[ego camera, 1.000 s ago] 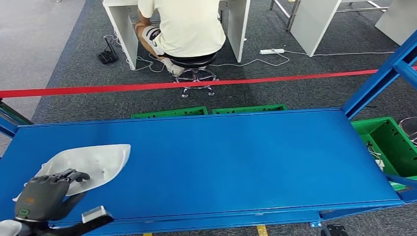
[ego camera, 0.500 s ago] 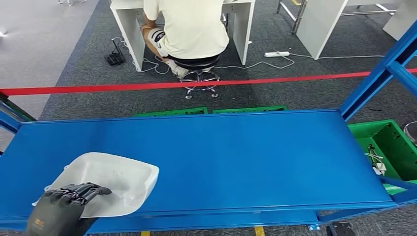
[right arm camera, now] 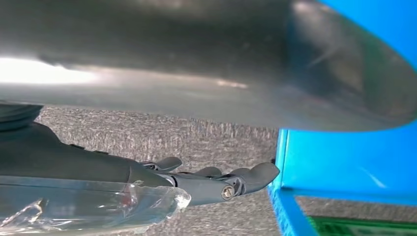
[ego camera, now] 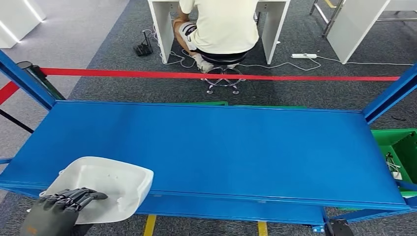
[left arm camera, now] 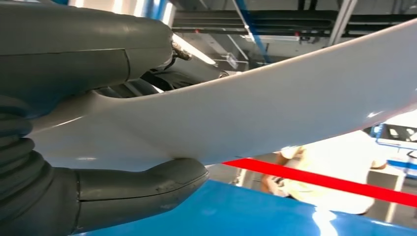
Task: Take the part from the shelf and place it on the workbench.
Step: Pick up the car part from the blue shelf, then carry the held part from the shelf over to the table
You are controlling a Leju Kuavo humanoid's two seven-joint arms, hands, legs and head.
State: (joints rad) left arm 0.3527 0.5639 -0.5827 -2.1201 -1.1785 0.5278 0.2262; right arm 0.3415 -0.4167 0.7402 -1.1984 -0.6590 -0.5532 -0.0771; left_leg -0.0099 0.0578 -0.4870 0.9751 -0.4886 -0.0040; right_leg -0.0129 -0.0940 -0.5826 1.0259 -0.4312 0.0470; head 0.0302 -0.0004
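A wide blue shelf (ego camera: 221, 147) spans the scene, its flat top bare and glossy, with blue uprights (ego camera: 24, 78) rising at both ends. Beyond the shelf lies dark grey carpet (ego camera: 123, 83), crossed by a red barrier tape (ego camera: 295, 77) that runs roughly parallel to the shelf's far edge. Past the tape a person (ego camera: 223, 24) sits on a wheeled stool at a white desk (ego camera: 273, 27), back turned; cables and a power strip (ego camera: 304, 56) lie on the carpet beside the desk. A green bin (ego camera: 401, 152) sits below the shelf's right end. At the shelf's near left corner the left hand (ego camera: 59, 211) grips the white tray-like part (ego camera: 105, 189), fingers hooked over its near rim; the part overhangs the shelf's front edge. In the left wrist view the thumb presses under the part (left arm camera: 275, 108). The right hand (right arm camera: 216, 184) hangs near the shelf's edge over the carpet, fingers extended with nothing in them; a blurred grey surface hides much of that view.
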